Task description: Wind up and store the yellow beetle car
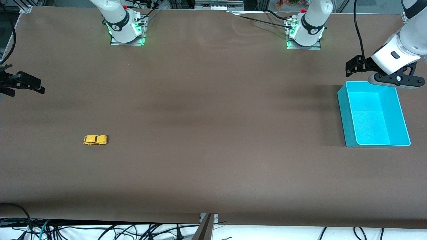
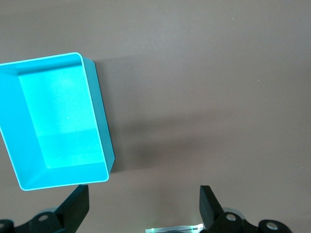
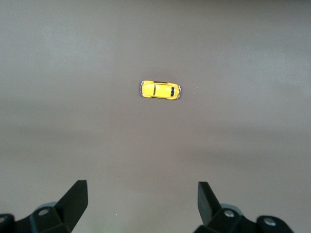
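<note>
The yellow beetle car (image 1: 95,139) stands on its wheels on the brown table, toward the right arm's end and toward the front camera. It also shows in the right wrist view (image 3: 160,90), apart from the fingers. My right gripper (image 1: 31,84) is open and empty, up over bare table at the right arm's end. My left gripper (image 1: 355,65) is open and empty, up over the table by the farther rim of the cyan bin (image 1: 344,113). The bin is empty and also shows in the left wrist view (image 2: 99,116). My left gripper (image 2: 144,206) and right gripper (image 3: 142,201) both show wide gaps.
The two arm bases (image 1: 126,30) (image 1: 305,31) stand along the farther table edge. Cables hang below the nearer table edge (image 1: 206,220). The brown table (image 1: 213,116) stretches bare between the car and the bin.
</note>
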